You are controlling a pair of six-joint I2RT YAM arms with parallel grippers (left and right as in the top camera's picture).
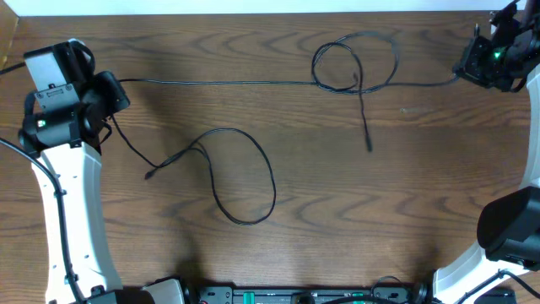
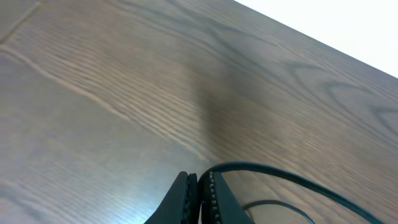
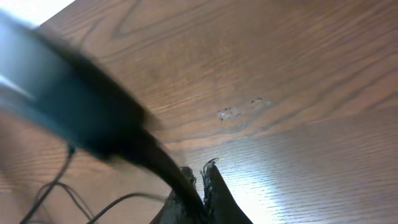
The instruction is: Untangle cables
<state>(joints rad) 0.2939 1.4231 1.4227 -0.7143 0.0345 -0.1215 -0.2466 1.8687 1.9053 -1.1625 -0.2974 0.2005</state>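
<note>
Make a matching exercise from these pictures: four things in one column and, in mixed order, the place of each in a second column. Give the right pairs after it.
Things
1. left fingers
2. right fingers
3. big loop
4. loose plug

Places
A. middle of the table
B. far right corner
C. left edge, shut on a cable
D. just below the small loop, right of centre

Pairs: 1-C, 2-B, 3-A, 4-D
</note>
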